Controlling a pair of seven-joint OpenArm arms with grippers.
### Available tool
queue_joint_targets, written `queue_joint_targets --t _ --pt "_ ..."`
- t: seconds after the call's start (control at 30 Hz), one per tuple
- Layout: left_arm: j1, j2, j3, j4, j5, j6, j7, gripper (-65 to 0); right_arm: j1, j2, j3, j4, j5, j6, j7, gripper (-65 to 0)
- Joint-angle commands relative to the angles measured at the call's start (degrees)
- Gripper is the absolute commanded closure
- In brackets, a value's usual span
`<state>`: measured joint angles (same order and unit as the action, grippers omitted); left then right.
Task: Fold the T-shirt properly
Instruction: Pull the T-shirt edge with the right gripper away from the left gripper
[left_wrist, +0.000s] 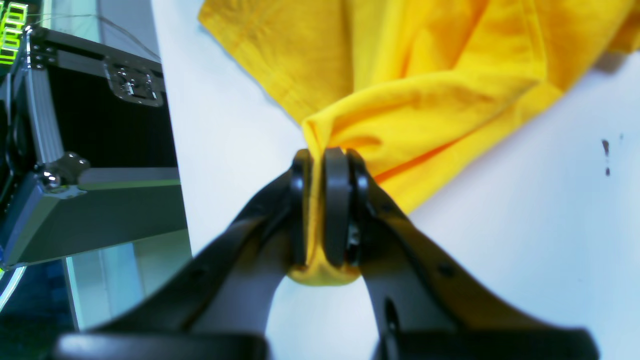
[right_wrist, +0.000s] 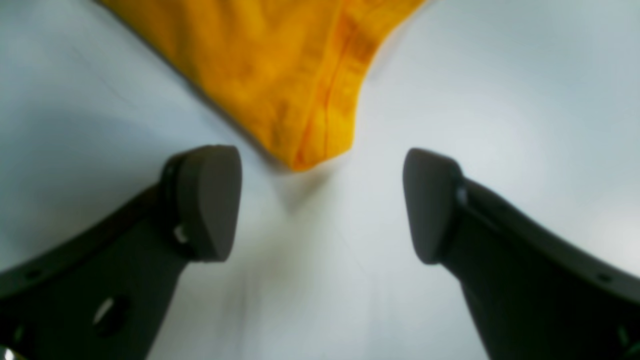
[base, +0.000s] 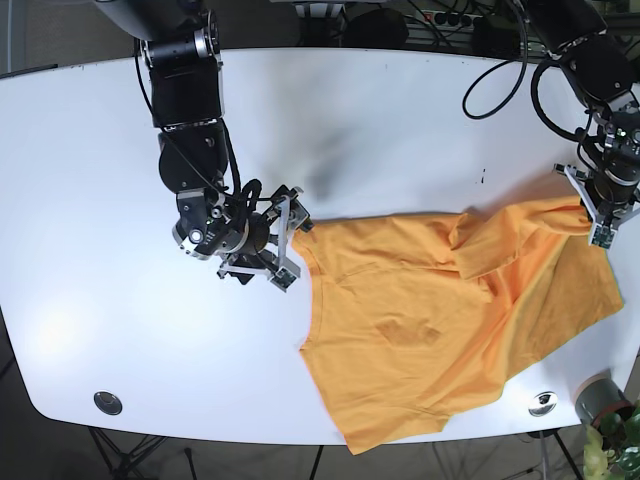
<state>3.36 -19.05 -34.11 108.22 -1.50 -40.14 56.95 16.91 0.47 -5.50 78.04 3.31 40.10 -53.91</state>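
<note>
The yellow-orange T-shirt (base: 450, 320) lies spread on the white table (base: 380, 120), rumpled toward its right side. My left gripper (left_wrist: 322, 155) is shut on a bunched edge of the T-shirt (left_wrist: 425, 75), lifting it slightly; in the base view this gripper (base: 596, 212) is at the shirt's far right corner. My right gripper (right_wrist: 322, 200) is open just short of a hemmed corner of the shirt (right_wrist: 280, 75), which lies between and beyond its fingertips without touching them. In the base view that right gripper (base: 290, 238) sits at the shirt's upper left corner.
A black flight case (left_wrist: 90, 150) with metal latches stands beyond the table edge in the left wrist view. Two round metal inserts (base: 107, 402) (base: 543, 402) are set near the table's front edge. Cables hang at the back right (base: 510, 70). A small dark mark (base: 482, 177) dots the tabletop.
</note>
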Motion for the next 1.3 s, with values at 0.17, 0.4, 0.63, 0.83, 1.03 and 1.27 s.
queue_joint_targets --t 0.17,0.4,0.63,0.83,1.03,1.27 --pt "0.7 -1.0 -0.2 1.0 -0.3 0.1 -1.3 0.0 2.4 -2.1 0.0 -5.5 -0.2 -0.1 5.3 -48.2" --pt "1.0 -1.0 -0.2 1.0 -0.3 0.1 -1.3 0.0 2.7 -2.3 -1.5 -6.9 0.0 -0.1 5.7 -48.2" --pt "1.1 -1.0 -0.2 1.0 -0.3 0.1 -1.3 0.0 2.9 -3.2 -1.5 -7.0 -0.2 -0.1 8.2 -48.0" --pt "1.1 -1.0 -0.3 1.0 -0.3 0.1 -1.3 0.0 4.4 -3.0 -1.5 -13.0 -0.2 -0.1 11.0 -48.0" --pt "1.1 -1.0 -0.3 1.0 -0.3 0.1 -1.3 0.0 4.9 -2.0 -1.5 -16.7 -0.2 -0.1 15.6 -47.9" --pt "0.7 -1.0 -0.3 1.0 -0.3 0.1 -1.3 0.0 4.8 -1.3 -1.4 -16.8 0.3 -0.1 16.2 -16.3"
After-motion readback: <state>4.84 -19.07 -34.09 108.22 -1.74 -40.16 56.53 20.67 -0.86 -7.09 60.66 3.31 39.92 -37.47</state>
